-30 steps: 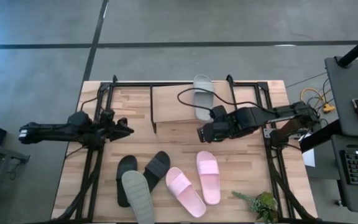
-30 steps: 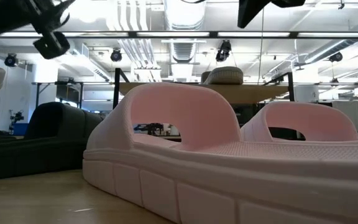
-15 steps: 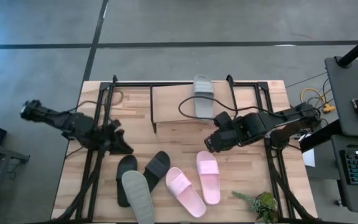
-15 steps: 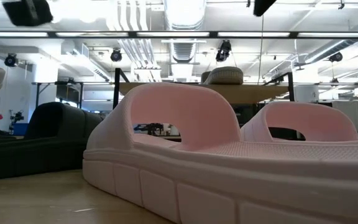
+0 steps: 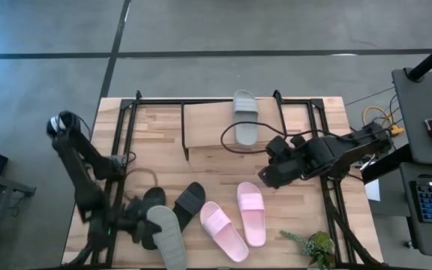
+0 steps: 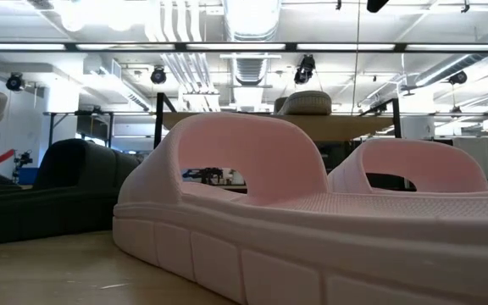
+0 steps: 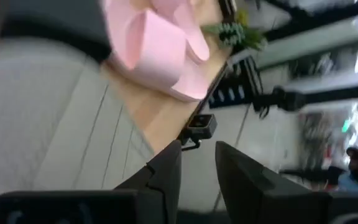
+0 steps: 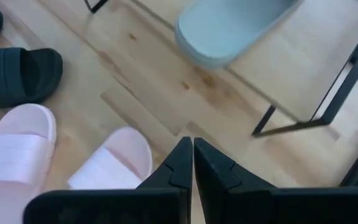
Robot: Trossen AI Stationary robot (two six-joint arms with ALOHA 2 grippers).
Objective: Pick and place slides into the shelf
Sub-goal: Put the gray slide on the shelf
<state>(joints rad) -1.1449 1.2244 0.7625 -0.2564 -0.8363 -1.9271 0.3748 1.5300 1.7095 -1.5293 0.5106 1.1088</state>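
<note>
A pale grey-green slide lies on the right part of the shelf's plank top, one end reaching past the far edge; the right wrist view shows this slide too. The other grey-green slide rests partly on a black slide near the near edge. The second black slide and the pink pair lie flat beside them. My left gripper, narrowly open, hovers well above the table at the grey-green slide's left side. My right gripper, shut, hovers between shelf and pink slides.
The large black metal frame's rails run along both table sides. A small plant stands at the near right corner. A cable loops over the shelf. Bare wood lies between shelf and slides. Pink slides fill the low view.
My left arm has swung from the table's left middle toward the near edge and dropped to hover beside the black and grey-green slides. My right gripper has drawn back from the shelf toward the right and slightly nearer. No slide has moved.
</note>
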